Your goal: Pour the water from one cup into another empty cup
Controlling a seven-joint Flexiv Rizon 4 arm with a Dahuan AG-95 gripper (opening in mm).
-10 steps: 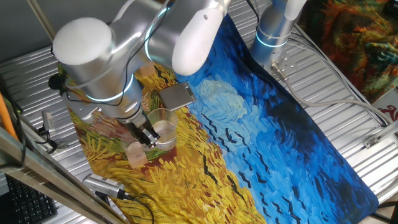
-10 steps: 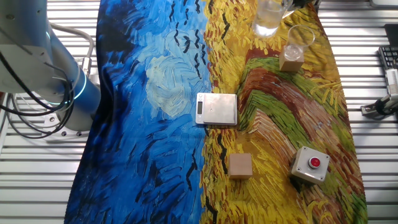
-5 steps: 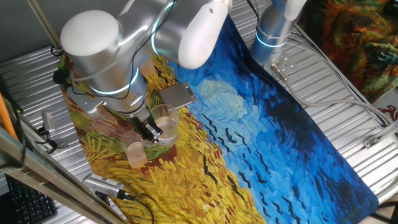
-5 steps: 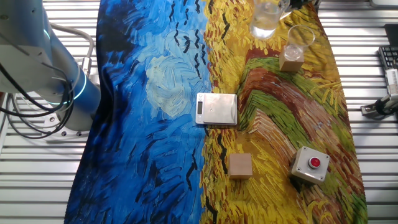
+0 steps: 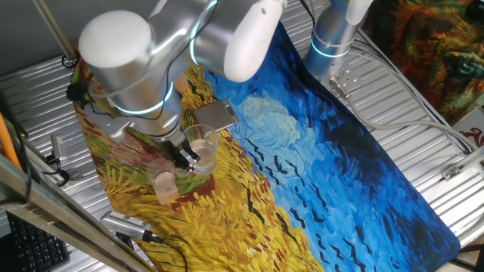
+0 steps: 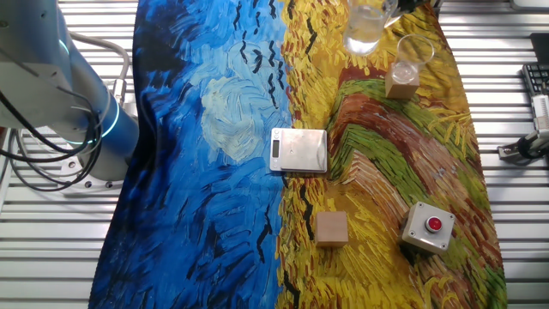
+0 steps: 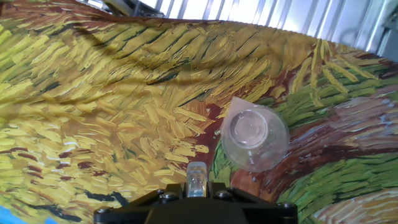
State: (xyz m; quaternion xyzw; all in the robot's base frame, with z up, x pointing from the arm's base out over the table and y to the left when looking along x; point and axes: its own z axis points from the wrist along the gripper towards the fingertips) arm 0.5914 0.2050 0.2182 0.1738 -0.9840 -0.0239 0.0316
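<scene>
Pincer (image 5: 184, 157) grips clear tumbler (image 5: 200, 148) beside peach cup (image 5: 164, 185).

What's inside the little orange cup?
The little cup looks empty in the hand view: only its clear bottom shows. From the side a tan block shows beneath it.

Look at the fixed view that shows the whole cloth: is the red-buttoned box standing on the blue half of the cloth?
No. The red-buttoned box stands on the yellow-green part of the cloth, well away from the blue half.
</scene>
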